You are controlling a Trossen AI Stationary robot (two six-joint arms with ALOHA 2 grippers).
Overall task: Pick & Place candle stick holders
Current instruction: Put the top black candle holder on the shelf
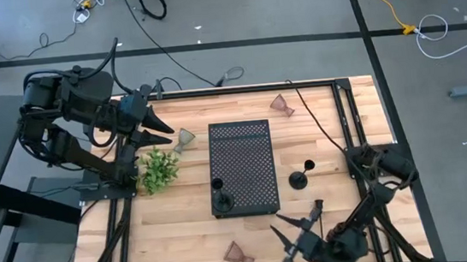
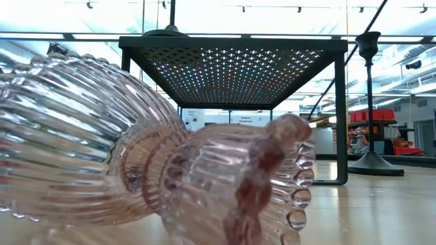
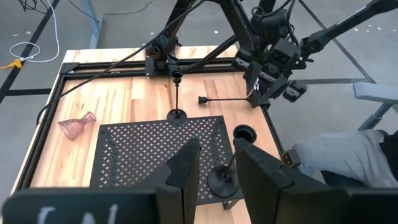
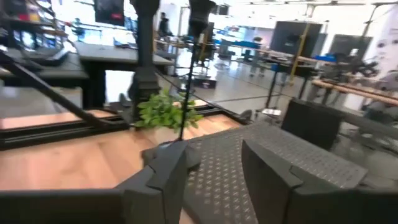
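My right gripper (image 4: 211, 152), near the table's front right, has its fingers apart short of a black candle stick holder (image 3: 227, 98) standing upright, not yet gripped; recommend closing squarely and lifting clear of the perforated tray (image 1: 241, 147); left gripper (image 3: 214, 152) waits open.

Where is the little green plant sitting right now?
Seen from above, the green plant sprig lies on the table's left side, between the left arm's base and the black perforated tray.
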